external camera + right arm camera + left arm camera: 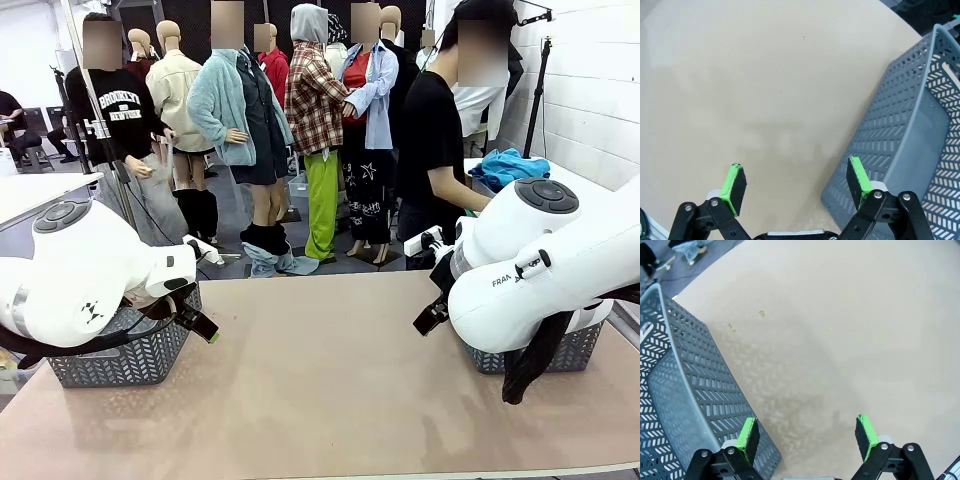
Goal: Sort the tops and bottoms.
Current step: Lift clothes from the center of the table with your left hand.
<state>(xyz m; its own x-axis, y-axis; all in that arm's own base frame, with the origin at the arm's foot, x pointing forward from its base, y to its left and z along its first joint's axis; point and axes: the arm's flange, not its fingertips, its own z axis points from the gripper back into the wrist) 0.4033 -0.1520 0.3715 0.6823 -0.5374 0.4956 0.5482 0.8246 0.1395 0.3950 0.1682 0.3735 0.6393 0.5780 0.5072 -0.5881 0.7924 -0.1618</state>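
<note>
A heap of blue and turquoise tops (pixel 508 166) lies on a white side table at the far right, beside a person in a black T-shirt (pixel 430 140) who reaches toward it. The bottoms are out of view. My left gripper (pixel 196 322) hangs open just above the tan table (pixel 320 390), next to the left grey basket (pixel 120 360); its green pads (pixel 748 434) stand wide apart with nothing between them. On the other side, my right gripper (pixel 430 318) is open too, its pads (pixel 858 176) apart over bare tabletop beside the right grey basket (pixel 575 350).
The left basket (pixel 675 405) has a bare floor, and so does the right basket (pixel 920 135). Both sit at the table's side edges. Another white table corner (pixel 40 190) shows at the far left.
</note>
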